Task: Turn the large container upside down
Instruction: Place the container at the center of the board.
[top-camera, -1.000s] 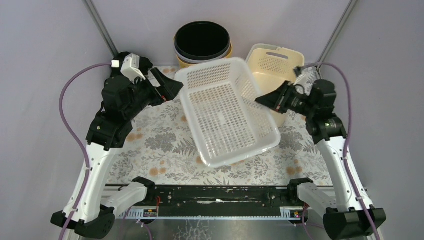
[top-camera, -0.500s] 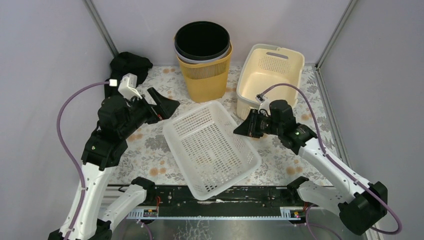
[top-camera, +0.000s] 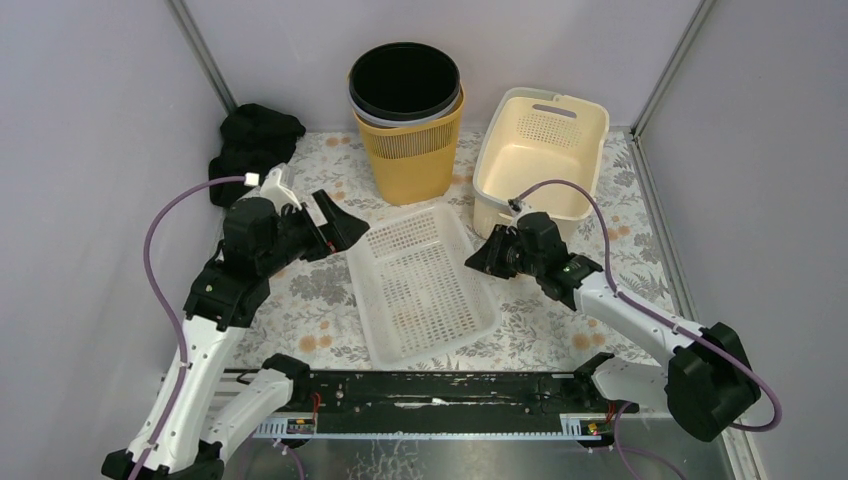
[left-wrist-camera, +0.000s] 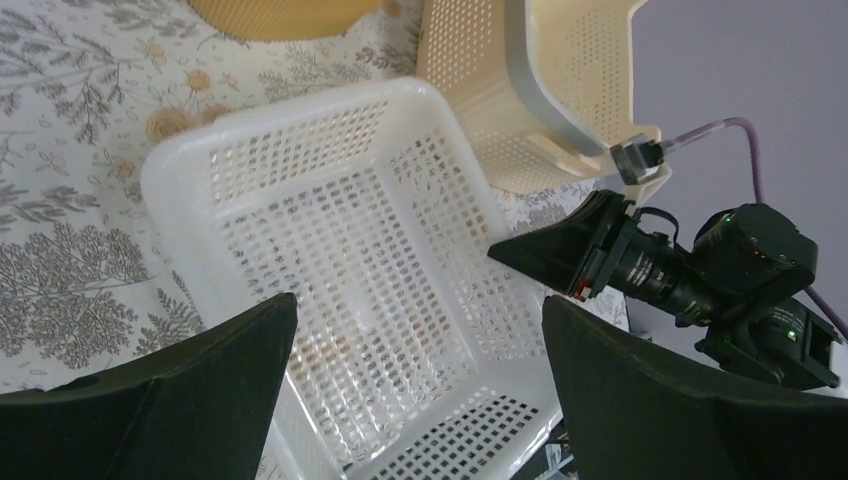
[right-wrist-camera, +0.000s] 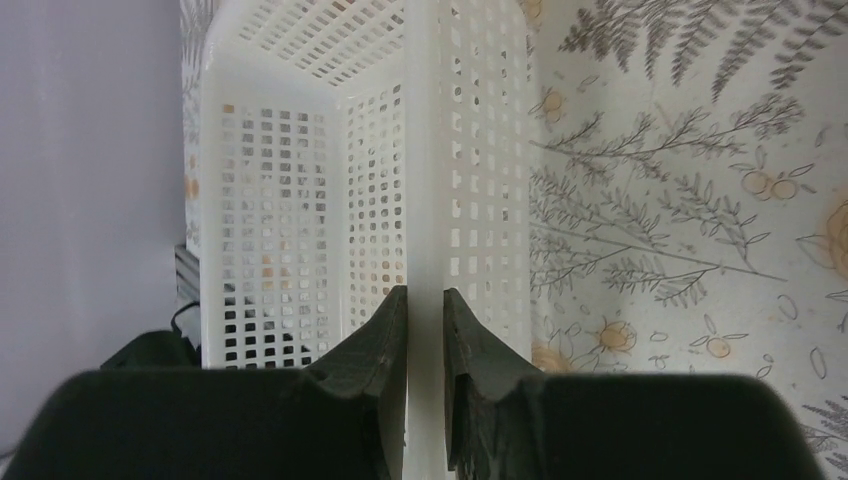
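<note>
White basket (top-camera: 425, 285) upright, R gripper (right-wrist-camera: 425, 312) pinching rim.

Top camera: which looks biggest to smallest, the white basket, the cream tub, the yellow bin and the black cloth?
1. Cream tub and white basket: look about alike, too close to rank.
2. Yellow bin: slightly smaller, though its height brings it nearer the camera, so unsure.
3. Black cloth: clearly smallest.

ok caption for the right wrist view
Right gripper shut on the rim of the white perforated plastic basket on a floral tablecloth.
</note>
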